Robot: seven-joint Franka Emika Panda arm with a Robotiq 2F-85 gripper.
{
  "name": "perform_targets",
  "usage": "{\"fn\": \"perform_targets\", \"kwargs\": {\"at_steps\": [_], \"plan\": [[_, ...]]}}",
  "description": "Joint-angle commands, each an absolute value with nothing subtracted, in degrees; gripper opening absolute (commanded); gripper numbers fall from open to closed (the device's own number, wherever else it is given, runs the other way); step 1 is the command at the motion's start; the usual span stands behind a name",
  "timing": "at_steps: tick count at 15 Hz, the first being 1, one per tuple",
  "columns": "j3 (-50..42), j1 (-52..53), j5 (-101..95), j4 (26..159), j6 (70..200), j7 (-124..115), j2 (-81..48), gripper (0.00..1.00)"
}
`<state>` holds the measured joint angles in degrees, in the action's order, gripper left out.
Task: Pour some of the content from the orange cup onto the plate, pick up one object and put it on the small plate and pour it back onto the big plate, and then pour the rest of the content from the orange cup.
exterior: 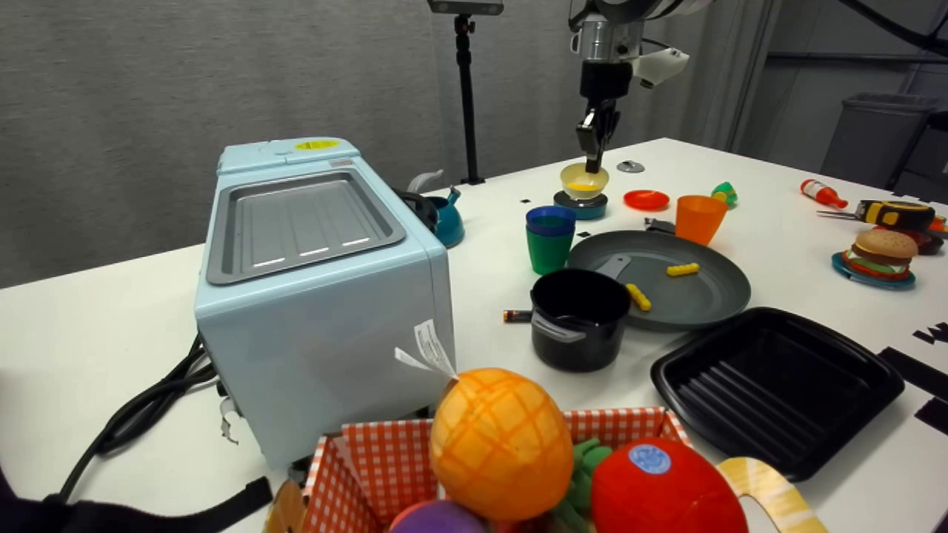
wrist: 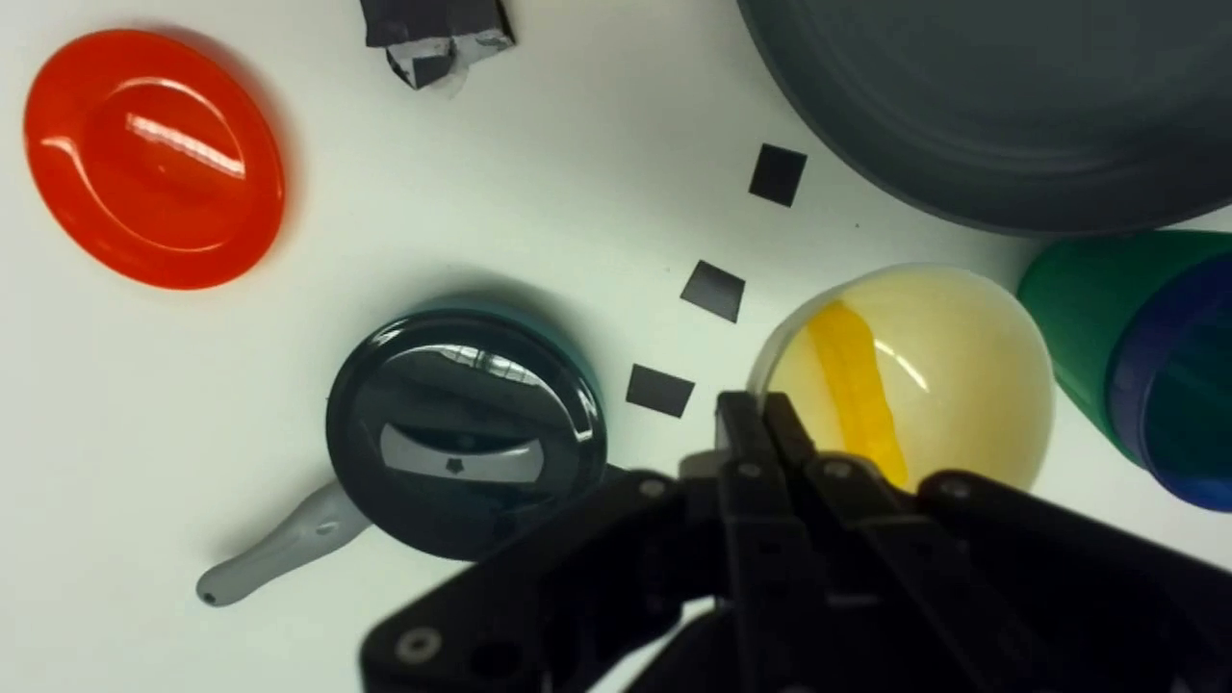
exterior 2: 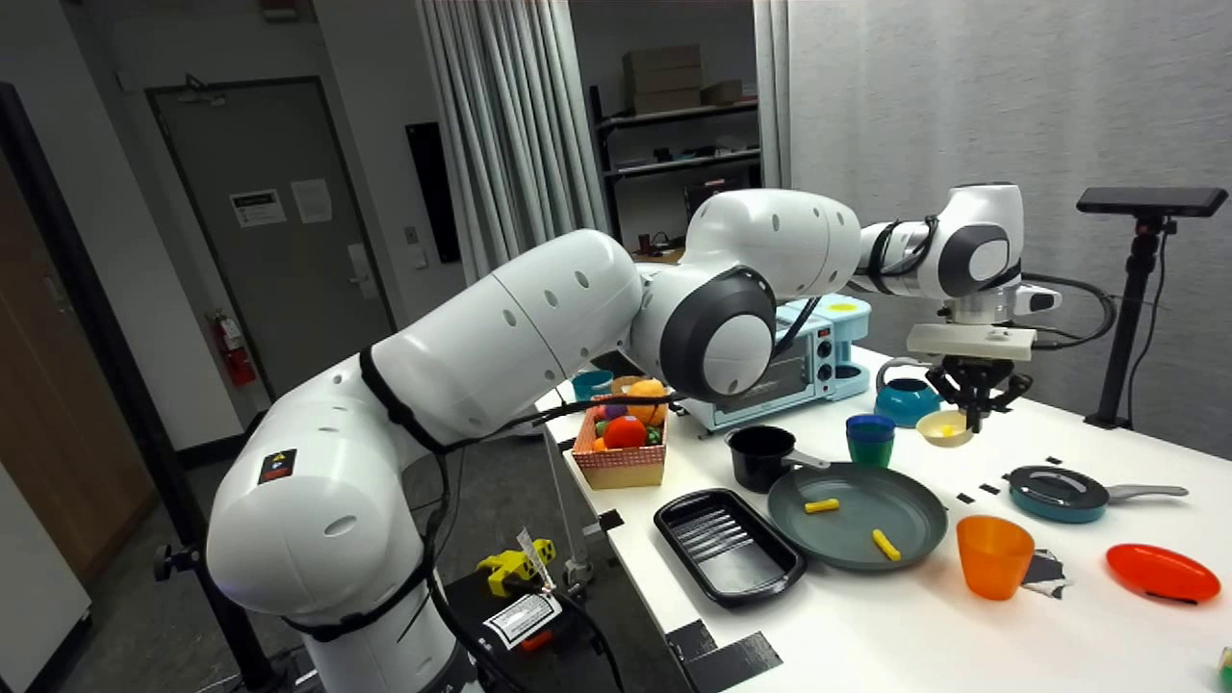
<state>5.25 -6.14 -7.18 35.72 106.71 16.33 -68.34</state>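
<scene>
In an exterior view, the worktop [exterior: 785, 244] is seen from above across the basket [exterior: 389, 455] (cropped at bottom centre); in an exterior view, past the arm [exterior 2: 539, 318] at left. In the wrist view, it is faced downward, closely, past the end effector [wrist: 762, 409]. The big plate [exterior 2: 837, 539] is shared by all.

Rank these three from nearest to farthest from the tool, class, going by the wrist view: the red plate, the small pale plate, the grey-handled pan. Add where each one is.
1. Small pale plate: at the tool, which grips its rim; a yellow piece lies inside.
2. Grey-handled pan: left of the tool.
3. Red plate: toward the upper left corner.
</scene>
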Motion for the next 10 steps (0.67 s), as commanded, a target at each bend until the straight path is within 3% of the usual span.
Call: {"fn": "perform_targets", "kwargs": {"at_steps": [1,10], "plan": [[6.21,-7.37,-6.84,45.12,103.52,19.58,-61.78,0.01],[5.83,-7.9,-8.43,67.55,107.35,23.49,-50.13,0.01]]}}
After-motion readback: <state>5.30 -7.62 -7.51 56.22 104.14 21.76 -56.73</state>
